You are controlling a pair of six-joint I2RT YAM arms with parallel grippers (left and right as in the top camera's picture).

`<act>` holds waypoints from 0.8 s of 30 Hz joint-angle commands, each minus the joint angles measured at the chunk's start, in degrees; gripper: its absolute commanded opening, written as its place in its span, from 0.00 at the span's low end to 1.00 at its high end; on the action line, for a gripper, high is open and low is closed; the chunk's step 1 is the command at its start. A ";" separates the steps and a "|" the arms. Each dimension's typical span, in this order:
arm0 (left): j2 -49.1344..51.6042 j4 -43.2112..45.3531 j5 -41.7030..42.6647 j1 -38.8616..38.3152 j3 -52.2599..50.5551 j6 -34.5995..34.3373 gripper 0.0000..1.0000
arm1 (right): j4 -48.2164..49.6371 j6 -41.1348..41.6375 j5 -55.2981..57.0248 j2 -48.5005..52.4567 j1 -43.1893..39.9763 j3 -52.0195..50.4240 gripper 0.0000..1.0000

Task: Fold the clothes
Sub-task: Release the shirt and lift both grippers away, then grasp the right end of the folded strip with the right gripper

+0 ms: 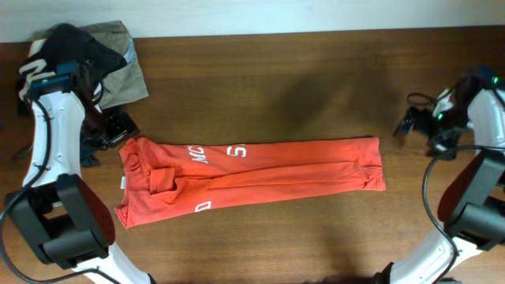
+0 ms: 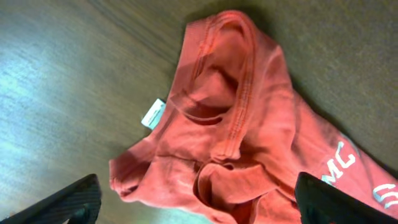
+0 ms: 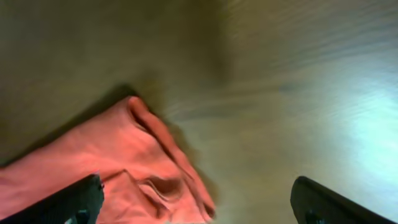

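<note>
The red-orange T-shirt (image 1: 252, 173) lies across the middle of the brown table, folded lengthwise into a long strip with white letters showing. Its collar end is at the left and its hem end at the right. My left gripper (image 1: 110, 132) hovers open just beyond the collar end. In the left wrist view its fingers (image 2: 199, 208) spread wide above the collar and the bunched sleeve (image 2: 249, 124). My right gripper (image 1: 410, 122) is open, up and to the right of the hem end. In the right wrist view its fingers (image 3: 199, 202) straddle the shirt's corner (image 3: 93, 162) and bare table.
A black garment with white letters (image 1: 59, 47) and a khaki-olive garment (image 1: 122, 71) are heaped at the back left corner, close to the left arm. A white label (image 2: 153, 113) sticks out by the collar. The table's far edge runs along the top.
</note>
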 commanded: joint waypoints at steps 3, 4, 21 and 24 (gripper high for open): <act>-1.40 0.79 0.68 -0.20 0.92 0.22 0.99 | 8.35 -5.07 -11.06 -0.44 0.52 -12.41 1.00; -1.40 0.92 0.68 -0.20 0.92 0.22 0.99 | 9.68 -5.07 -12.39 -0.44 0.74 -13.88 1.00; -1.40 0.96 0.68 -0.20 0.92 0.24 0.99 | 1.44 3.96 -3.82 -2.40 5.97 -4.37 0.04; -1.40 1.01 0.68 -0.20 0.92 0.24 0.99 | -5.86 4.92 -1.95 -7.32 7.45 2.84 0.04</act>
